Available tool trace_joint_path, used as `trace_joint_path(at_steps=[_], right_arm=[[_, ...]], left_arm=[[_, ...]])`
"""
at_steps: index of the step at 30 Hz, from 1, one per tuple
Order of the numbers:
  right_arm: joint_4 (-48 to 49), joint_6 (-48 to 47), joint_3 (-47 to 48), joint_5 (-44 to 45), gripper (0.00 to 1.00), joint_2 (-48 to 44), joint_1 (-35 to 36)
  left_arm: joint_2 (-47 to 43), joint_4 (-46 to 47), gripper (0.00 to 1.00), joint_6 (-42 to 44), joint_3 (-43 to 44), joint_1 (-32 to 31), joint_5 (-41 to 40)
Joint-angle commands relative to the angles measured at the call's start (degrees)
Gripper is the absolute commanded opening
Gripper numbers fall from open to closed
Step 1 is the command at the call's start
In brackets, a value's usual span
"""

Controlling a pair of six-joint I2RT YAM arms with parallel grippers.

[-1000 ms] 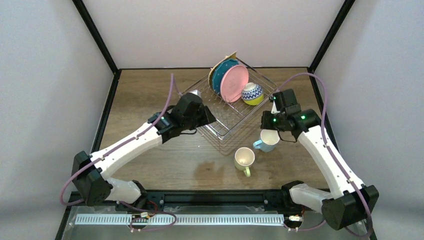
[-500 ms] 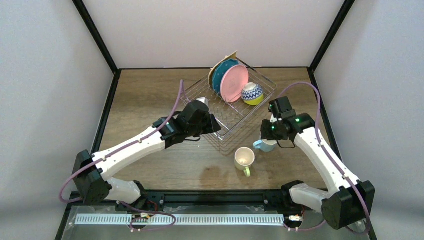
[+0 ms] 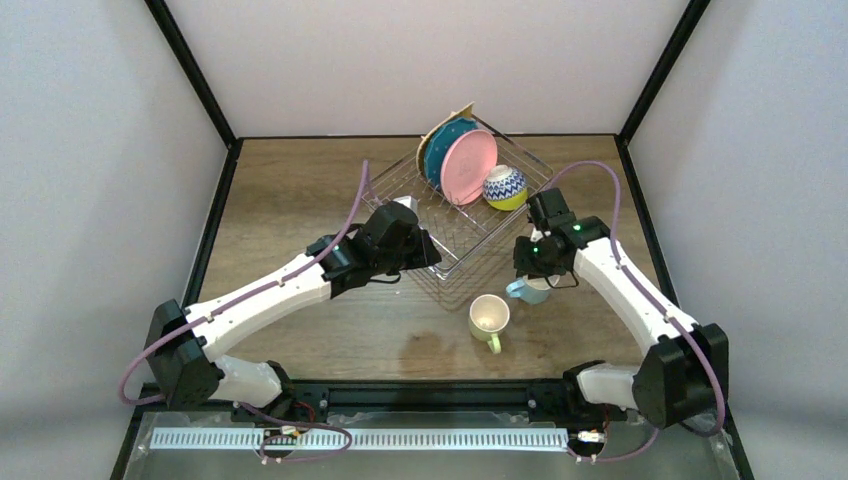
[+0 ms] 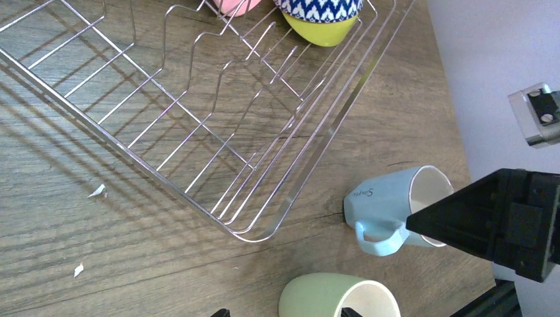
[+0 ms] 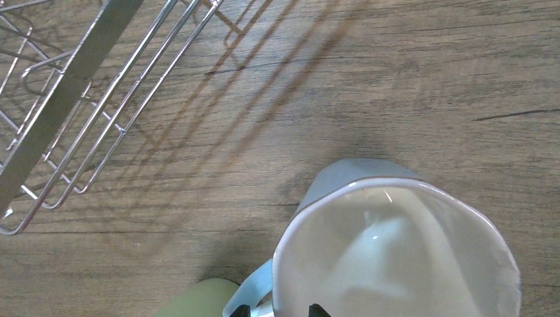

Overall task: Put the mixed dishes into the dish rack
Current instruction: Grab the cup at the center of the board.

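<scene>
The light-blue mug [image 5: 396, 251] stands upright on the table beside the dish rack [image 3: 497, 241]. My right gripper [image 5: 277, 310] is open, one fingertip inside the rim and one outside by the handle. It covers only the back part of that mug [image 3: 527, 292] from above. The pale yellow-green mug [image 3: 489, 318] stands just in front. My left gripper [image 4: 284, 313] is open and empty, hovering by the rack's near edge with the green mug [image 4: 330, 300] just ahead of its tips. In the rack stand the pink plate [image 3: 468, 167], teal plate [image 3: 438, 152] and tan plate [image 3: 464, 110], and the patterned bowl [image 3: 505, 187] lies beside them.
The rack's wire rim [image 4: 310, 158] runs close to both mugs. The two mugs stand almost touching. Walls with black frame posts close off the table at the back and sides. Small white crumbs [image 4: 96, 191] lie on the wood left of the rack.
My right gripper has come down and leftward onto the light-blue mug, now hiding only the back part of it. The left gripper shifted slightly right along the rack, then held still.
</scene>
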Motion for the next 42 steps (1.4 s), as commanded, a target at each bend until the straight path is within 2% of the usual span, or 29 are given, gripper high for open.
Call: trace_joint_path(at_steps=[1,11,14,16,19,24,35,42], right_arm=[[2.2,-0.8,-0.3,0.8,0.50,2.4,0.4],[5.1,-0.8,-1.5,0.6,0.49,7.1,0.3],[5.6,-0.9,-1.5,0.8,0.45,8.1,0.3],[5.5,-0.9,-1.6,0.8,0.39,8.2,0.4],[5.2,-0.7,-1.9,1.8,0.22,7.0,0.3],[4.1,-0.4,-2.3,2.8,0.01,4.9,0.4],[2.9,0.7,0.9,3.6,0.01,-1.7,0.3],[3.7,1.5,5.5,1.6,0.01,-6.6,0.4]], left_arm=[[0.6,0.7,0.96,1.0,-1.1,-0.3,-0.1],[-0.1,2.1,0.96,0.4,-3.3,-0.2,-0.1],[-0.2,2.4,0.96,0.1,-3.5,-0.2,-0.1],[-0.3,2.4,0.96,-0.1,-3.6,-0.3,-0.1],[-0.6,2.3,0.96,-0.3,-3.9,-0.2,-0.3],[-0.8,2.2,0.96,-0.5,-4.3,-0.3,-0.2],[-0.1,1.3,0.96,-1.1,-1.4,-0.2,1.9],[-0.5,3.0,0.96,-4.8,1.4,-0.2,8.9]])
